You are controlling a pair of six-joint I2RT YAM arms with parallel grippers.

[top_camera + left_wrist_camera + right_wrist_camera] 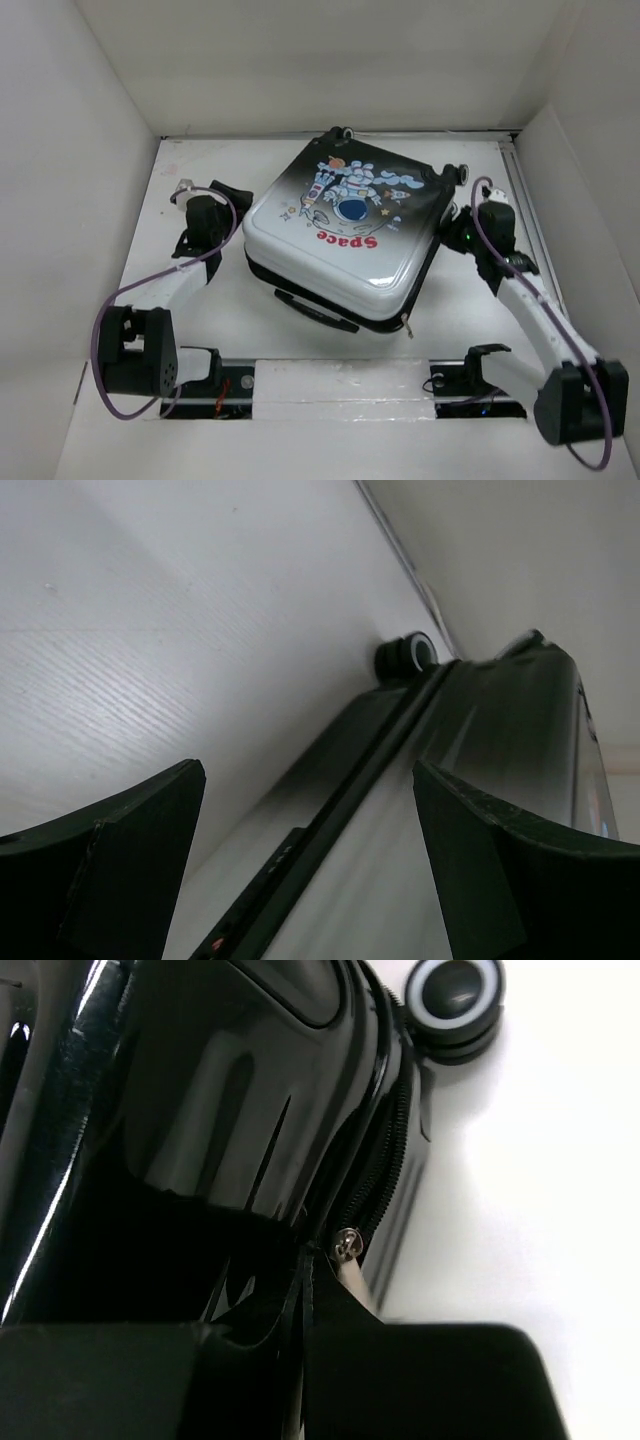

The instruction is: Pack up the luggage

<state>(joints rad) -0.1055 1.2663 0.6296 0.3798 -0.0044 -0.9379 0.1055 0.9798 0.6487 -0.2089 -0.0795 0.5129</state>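
The luggage (345, 230) lies flat and closed mid-table, a white-to-black shell with an astronaut print and a red "Space" word. My left gripper (232, 205) is open beside its left side. In the left wrist view the fingers (130, 830) stand wide apart (310, 770), framing the suitcase's side seam (360, 780) and a black wheel (407, 655). My right gripper (462, 232) is at the suitcase's right side. In the right wrist view it (308, 1290) is shut on the silver zipper pull (346, 1244) by the black zipper track (390, 1150), under a wheel (455, 995).
White walls enclose the table on the left, back and right. A metal rail (525, 210) runs along the right edge. The suitcase's black handle (315, 310) and another zipper pull (408, 325) face the arm bases. The mounting rail (340, 385) lies along the near edge.
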